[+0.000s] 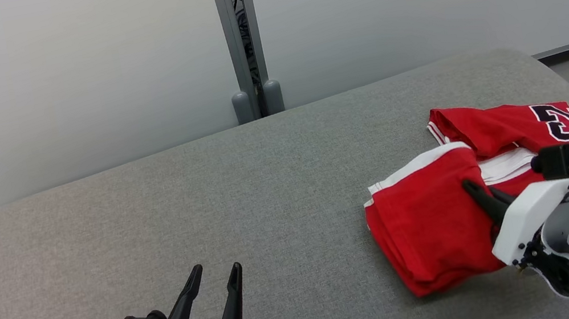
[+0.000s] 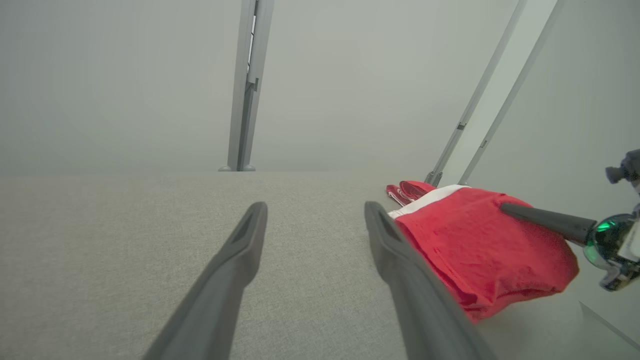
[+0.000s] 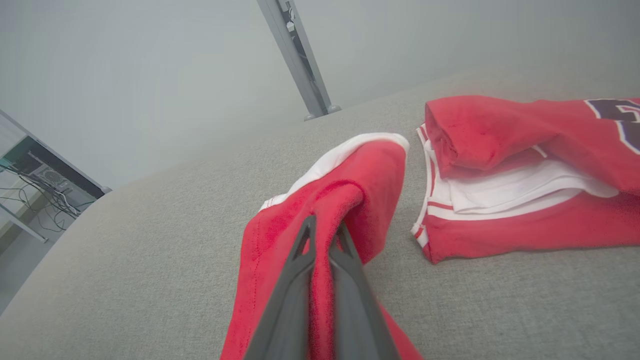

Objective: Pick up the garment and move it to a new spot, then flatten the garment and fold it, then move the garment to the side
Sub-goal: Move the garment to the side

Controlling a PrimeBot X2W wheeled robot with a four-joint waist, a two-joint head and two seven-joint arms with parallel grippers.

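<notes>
The right claw is pinching a thin fold of the seemingly limp garment; the left claw is gaping.

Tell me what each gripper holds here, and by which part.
The right gripper pinches a raised fold of the red garment, near its white-trimmed edge. The left gripper is open, holding nothing.

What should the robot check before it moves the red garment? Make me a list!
1. The right gripper is shut on the garment: ok.
2. The left gripper is open and clear of the garment: ok.
3. The garment lies flat: not ok, it is bunched and doubled over.
4. There is bare table beside the garment: ok.
5. How many layers are pinched: cannot tell.
</notes>
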